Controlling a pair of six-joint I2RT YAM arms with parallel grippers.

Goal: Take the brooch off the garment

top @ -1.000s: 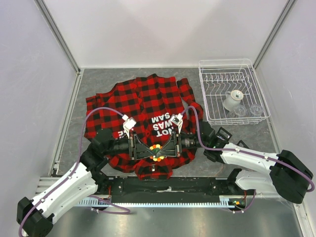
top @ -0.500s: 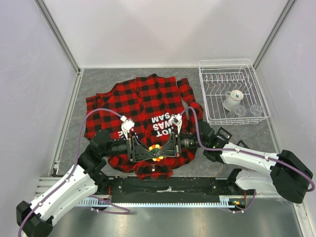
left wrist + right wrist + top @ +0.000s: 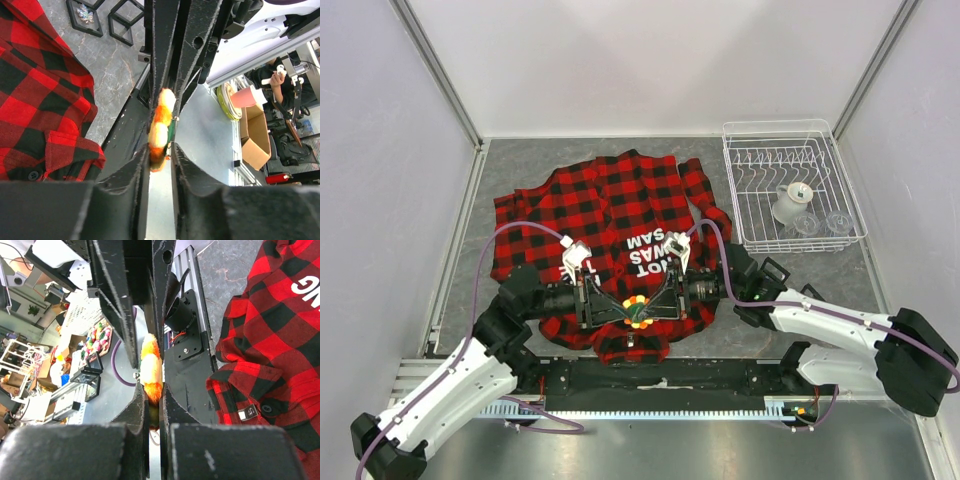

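We log left gripper [image 3: 160,152] and right gripper [image 3: 152,392] pinching the fuzzy brooch [image 3: 636,313] over flannel garment [image 3: 610,200]. Wire rack [image 3: 790,124] holds glasses [image 3: 820,224].

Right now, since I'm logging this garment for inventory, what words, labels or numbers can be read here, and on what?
"SAM": white block letters on the plaid flannel shirt, top view.
"WAS": next row, same print.
"NOT": third row, partly covered; first letter unsure.
Right wrist view: white letter fragment, cut off by the frame edge, unreadable.
The brooch bears no text.
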